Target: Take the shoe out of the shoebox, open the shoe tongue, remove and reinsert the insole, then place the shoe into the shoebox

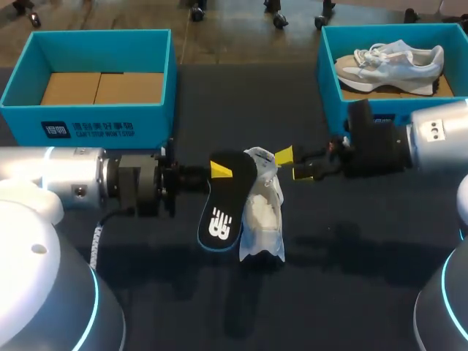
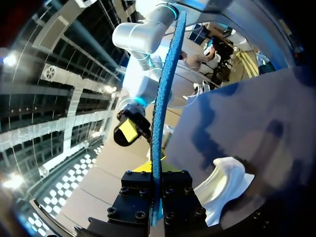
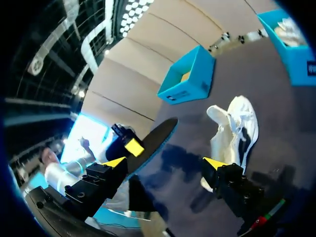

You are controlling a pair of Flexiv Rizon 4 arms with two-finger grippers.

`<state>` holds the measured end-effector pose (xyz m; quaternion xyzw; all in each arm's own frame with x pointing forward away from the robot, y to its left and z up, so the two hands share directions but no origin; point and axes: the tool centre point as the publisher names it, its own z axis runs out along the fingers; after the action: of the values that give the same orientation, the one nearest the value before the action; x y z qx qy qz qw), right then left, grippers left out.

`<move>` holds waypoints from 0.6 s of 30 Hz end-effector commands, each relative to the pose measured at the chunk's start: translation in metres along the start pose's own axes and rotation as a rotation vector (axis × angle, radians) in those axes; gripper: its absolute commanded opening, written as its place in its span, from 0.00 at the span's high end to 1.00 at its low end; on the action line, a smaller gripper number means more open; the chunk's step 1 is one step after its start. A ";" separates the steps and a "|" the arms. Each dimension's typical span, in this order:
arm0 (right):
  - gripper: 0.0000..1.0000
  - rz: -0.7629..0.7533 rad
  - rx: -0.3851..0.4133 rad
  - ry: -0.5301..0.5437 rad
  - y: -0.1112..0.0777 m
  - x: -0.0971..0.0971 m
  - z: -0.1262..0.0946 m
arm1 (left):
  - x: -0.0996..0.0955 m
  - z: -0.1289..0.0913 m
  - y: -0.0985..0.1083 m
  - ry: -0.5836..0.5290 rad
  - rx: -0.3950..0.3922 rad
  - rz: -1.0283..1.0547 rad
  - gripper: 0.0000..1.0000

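Currently the left gripper [image 1: 219,175] is clamped on the insole [image 1: 223,208], holding it logo side up just beside the white shoe [image 1: 265,216]. The shoe lies on the table [image 1: 351,292] between my arms. At its far end the right gripper [image 1: 292,164] hovers spread wide, holding nothing. Reinsertion looks next. I judge the right should pin the collar open while the left feeds the insole in flat. The left shoebox [image 1: 88,124] and right shoebox [image 1: 329,80] stand well back, so the arms have room nearer me.
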<state>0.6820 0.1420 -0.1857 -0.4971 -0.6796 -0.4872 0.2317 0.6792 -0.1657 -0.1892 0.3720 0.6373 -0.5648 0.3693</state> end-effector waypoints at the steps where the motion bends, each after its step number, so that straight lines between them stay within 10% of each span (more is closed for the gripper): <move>1: 0.00 -0.187 0.010 -0.010 -0.004 -0.002 0.001 | 0.003 -0.006 -0.008 0.019 -0.005 -0.052 1.00; 18: 0.00 -0.269 0.028 -0.148 -0.005 -0.002 0.012 | -0.006 -0.029 -0.014 0.052 0.035 -0.154 1.00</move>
<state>0.6798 0.1491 -0.1940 -0.4312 -0.7620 -0.4676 0.1216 0.6706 -0.1436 -0.1776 0.3447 0.6623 -0.5931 0.3013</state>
